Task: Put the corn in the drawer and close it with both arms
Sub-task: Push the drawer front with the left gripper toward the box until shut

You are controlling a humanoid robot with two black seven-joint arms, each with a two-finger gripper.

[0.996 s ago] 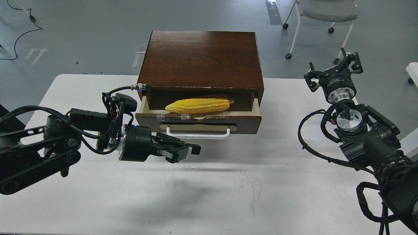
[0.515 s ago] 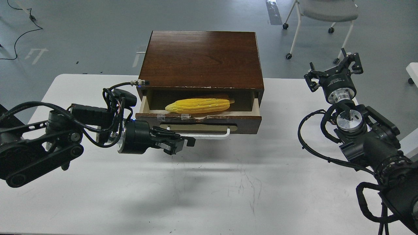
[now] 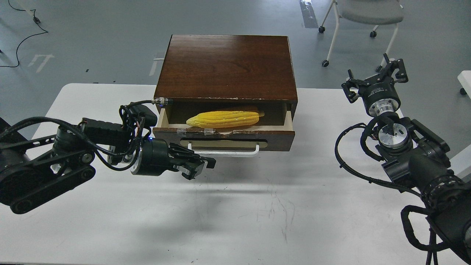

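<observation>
Corn (image 3: 223,119) lying lengthwise inside the open drawer (image 3: 224,137), pointed end to the left, on the white table (image 3: 257,206). Step in hand, judged: closing the drawer. Left pincer (image 3: 200,165) level with the white bar handle (image 3: 222,151), just in front of its left part; fingers close together, nothing between them; contact with the handle not discernible. Best done by pressing flat against the drawer front near its middle, pushing straight back to avoid skewing, with the second arm brought in on the other side. Right pincer (image 3: 373,79) raised well to the right of the cabinet (image 3: 228,62), seen nearly end-on, spread wide open. Drawer floor and runners hidden behind the front; left handle post visible just above the pincer.
</observation>
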